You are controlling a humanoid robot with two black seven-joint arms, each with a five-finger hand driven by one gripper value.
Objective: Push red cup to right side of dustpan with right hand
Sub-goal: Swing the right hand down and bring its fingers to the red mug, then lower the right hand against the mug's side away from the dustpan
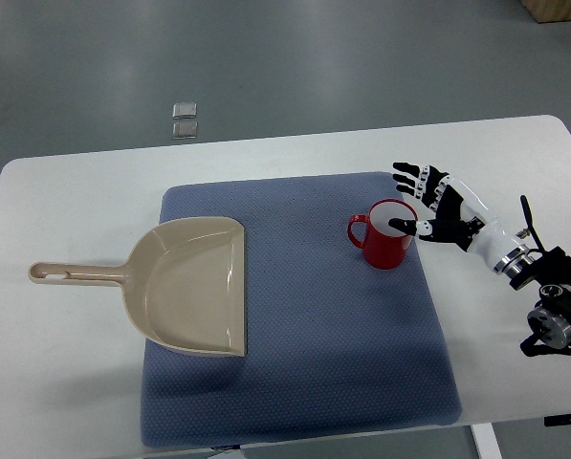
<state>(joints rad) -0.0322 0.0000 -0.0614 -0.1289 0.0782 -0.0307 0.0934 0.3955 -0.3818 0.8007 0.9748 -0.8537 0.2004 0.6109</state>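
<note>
A red cup [384,244] with a white inside stands upright on the blue mat [295,325], its handle pointing left. A beige dustpan [189,285] lies on the mat's left part, with its long handle reaching left over the white table. The cup stands well to the right of the dustpan's open edge. My right hand [428,203] comes in from the right edge and hovers by the cup's right side. Its fingers are spread, and the thumb tip is over the cup's rim. The hand holds nothing.
The white table [55,382] carries the mat, with bare margins on the left and right. The table's front edge runs just below the mat. Two small grey squares [185,119] lie on the floor beyond the far edge.
</note>
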